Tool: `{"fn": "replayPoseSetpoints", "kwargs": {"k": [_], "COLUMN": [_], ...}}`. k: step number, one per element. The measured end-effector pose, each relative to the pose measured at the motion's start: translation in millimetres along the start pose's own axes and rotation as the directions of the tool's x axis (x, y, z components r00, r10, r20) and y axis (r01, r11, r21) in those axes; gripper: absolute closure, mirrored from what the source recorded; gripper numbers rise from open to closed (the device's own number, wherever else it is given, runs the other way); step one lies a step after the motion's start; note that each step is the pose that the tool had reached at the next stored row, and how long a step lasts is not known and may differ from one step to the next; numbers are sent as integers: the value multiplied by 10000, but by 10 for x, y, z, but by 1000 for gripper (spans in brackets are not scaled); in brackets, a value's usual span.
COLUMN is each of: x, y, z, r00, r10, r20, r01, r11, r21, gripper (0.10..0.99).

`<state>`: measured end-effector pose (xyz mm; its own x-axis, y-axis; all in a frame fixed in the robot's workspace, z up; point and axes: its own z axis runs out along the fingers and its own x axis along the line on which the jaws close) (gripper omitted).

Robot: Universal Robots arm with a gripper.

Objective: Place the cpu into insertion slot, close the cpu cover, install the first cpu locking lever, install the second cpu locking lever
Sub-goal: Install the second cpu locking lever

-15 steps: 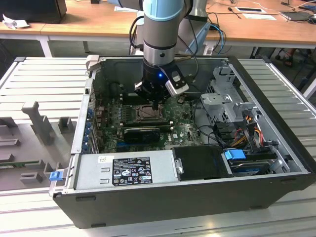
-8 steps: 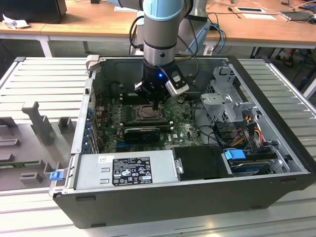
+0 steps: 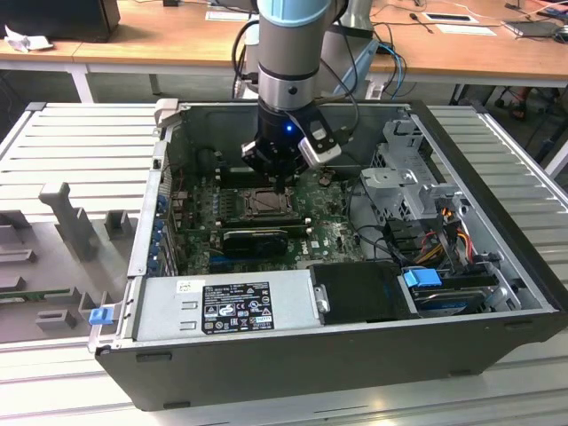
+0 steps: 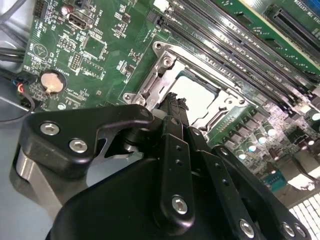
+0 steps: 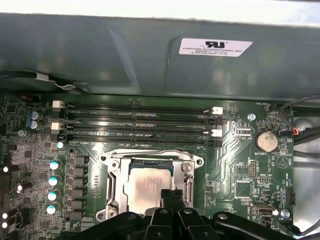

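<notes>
Gripper [image 5: 171, 194] fingers pressed together, holding nothing, tips just over the cpu [image 5: 145, 185]. Cpu sits in the insertion slot [image 5: 114, 186] directly below the tips; cpu cover [image 4: 159, 75] down around it.

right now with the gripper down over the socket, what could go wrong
1. The gripper tips sit right above the cpu lying in the insertion slot; pressing off-centre could shift the chip or strain the socket underneath.
2. The cpu cover frames the chip tightly, so a sideways move might catch its metal edge.
3. The memory slots run close beside the socket and could be knocked.
</notes>
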<state>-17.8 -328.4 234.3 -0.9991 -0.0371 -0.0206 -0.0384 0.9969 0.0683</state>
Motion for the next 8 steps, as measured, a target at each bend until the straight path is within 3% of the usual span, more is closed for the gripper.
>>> {"fn": "replayPoseSetpoints", "kwargs": {"k": [5, 8], "x": [1, 3], "y": [-24, -85], "z": [-6, -10], "r00": [10000, 10000], "r10": [-1, -1], "r20": [0, 0], "r01": [1, 1], "r11": [10000, 10000], "r21": [0, 0], "gripper": [980, 980]}}
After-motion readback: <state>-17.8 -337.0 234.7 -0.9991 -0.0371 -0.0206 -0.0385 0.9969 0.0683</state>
